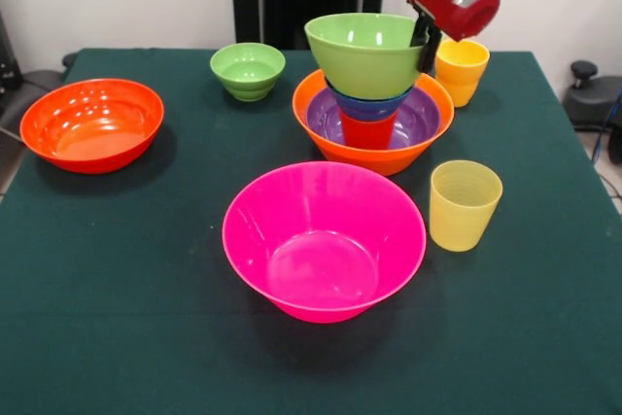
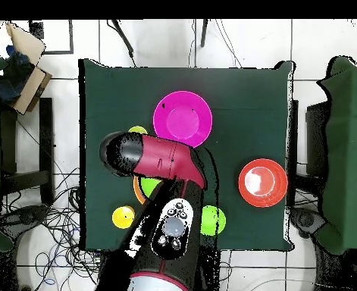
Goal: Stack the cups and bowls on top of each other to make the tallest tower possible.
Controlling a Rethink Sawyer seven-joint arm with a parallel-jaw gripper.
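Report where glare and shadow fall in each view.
Front view: soft overhead light leaves pale glare inside the large pink bowl and the red-orange bowl, with faint shadows beneath them on the table. Overhead view: white glare in the red-orange bowl's centre; the arm hides the tower.

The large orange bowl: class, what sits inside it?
Inside the large orange bowl: purple bowl, red-orange cup, blue bowl, tilted green bowl on top. The cup's base is hidden.
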